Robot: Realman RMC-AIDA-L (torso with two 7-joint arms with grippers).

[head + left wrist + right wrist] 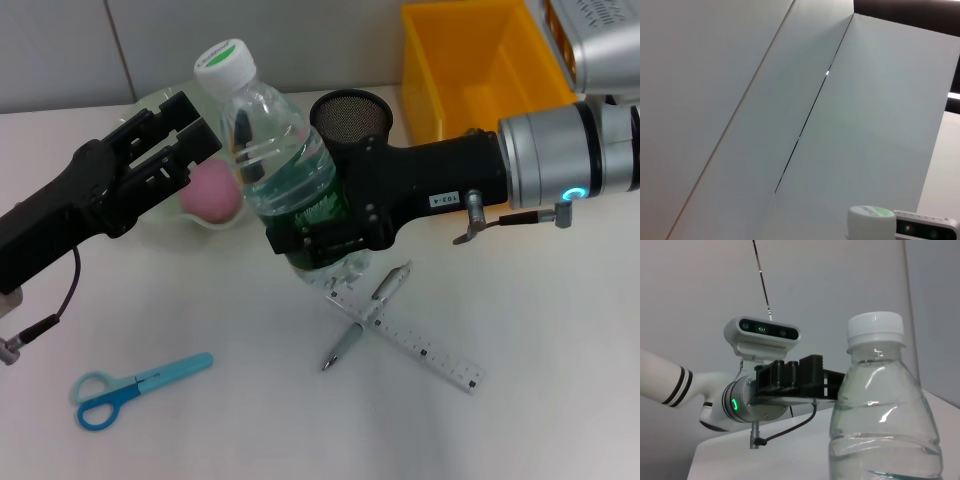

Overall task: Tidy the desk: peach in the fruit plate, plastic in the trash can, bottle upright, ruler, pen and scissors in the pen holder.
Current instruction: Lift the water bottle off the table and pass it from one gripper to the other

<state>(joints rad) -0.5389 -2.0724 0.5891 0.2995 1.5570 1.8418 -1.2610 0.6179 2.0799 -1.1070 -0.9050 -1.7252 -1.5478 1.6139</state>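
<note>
Bottle (275, 160) upright, cap up, right gripper (310, 240) clamping it.

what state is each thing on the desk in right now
water bottle: upright, capped, held
right end effector: shut on the bottle
left end effector: open, beside the bottle
peach: in the fruit plate
scissors: closed, lying flat
pen: lying across the ruler

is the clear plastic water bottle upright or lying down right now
Upright, slightly tilted: the clear plastic water bottle has its white cap on top, with the right gripper shut around its lower body above the white desk. The left gripper is beside its neck.
</note>
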